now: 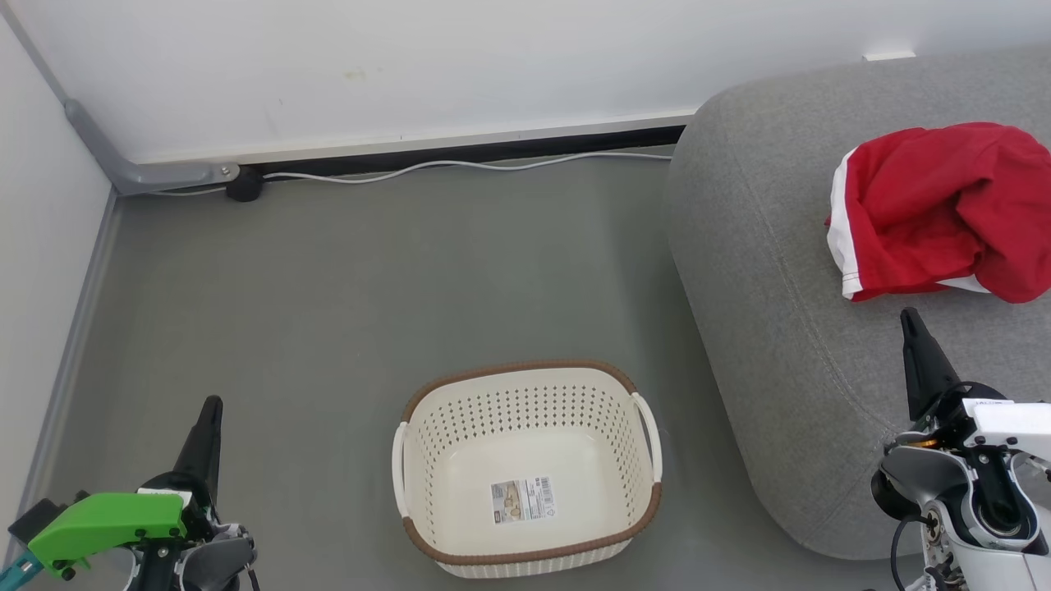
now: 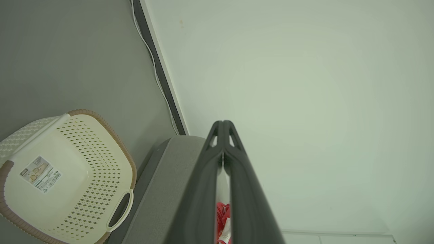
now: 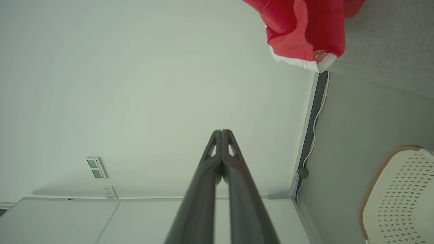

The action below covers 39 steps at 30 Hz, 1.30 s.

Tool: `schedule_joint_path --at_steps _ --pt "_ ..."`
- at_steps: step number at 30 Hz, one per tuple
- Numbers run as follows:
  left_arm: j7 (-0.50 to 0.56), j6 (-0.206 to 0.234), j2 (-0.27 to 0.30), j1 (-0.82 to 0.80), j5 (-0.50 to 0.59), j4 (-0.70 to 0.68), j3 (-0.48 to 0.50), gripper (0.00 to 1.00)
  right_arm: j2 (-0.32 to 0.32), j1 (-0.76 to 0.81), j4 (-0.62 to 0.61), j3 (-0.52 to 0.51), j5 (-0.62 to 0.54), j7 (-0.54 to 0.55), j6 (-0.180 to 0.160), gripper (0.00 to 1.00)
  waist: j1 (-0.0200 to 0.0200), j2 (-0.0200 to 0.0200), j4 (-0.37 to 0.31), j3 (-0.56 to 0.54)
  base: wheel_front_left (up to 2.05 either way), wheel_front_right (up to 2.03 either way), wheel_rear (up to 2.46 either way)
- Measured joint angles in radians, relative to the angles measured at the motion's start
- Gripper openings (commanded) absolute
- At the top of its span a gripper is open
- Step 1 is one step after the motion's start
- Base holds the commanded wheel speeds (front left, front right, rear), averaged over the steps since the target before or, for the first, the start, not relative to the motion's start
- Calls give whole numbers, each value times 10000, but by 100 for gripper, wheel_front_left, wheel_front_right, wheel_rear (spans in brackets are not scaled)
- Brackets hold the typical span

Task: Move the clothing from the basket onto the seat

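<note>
The clothing [image 1: 936,209] lies on the seat [image 1: 780,287]; left arm [image 1: 107,521] and right arm [image 1: 1002,427] low, jaws together, empty.

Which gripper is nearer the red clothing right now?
Right. The right gripper sits just short of the clothing, over the seat; the left gripper is far left, beyond the basket.

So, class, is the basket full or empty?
Empty: the basket has a bare bottom, label sticker showing; the red clothing lies on the seat.
</note>
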Motion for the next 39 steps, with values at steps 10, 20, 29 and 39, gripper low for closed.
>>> schedule_joint_path --at_steps 10,20,29,39 --pt "0 0 0 0 0 -4 0 0 0 1 -4 2 13 0 0 0 0 0 0 0 0 0 0" --pt "10 0 0 0 0 -10 2 0 2 1 -8 6 21 -2 0 0 0 0 0 0 0 0 0" --pt "10 0 0 0 0 -12 2 0 2 2 -10 6 21 -2 0 0 0 0 0 1 0 0 0" --pt "10 0 -2 -1 0 -13 2 0 2 2 -12 6 21 -2 0 0 1 0 0 1 0 0 0"
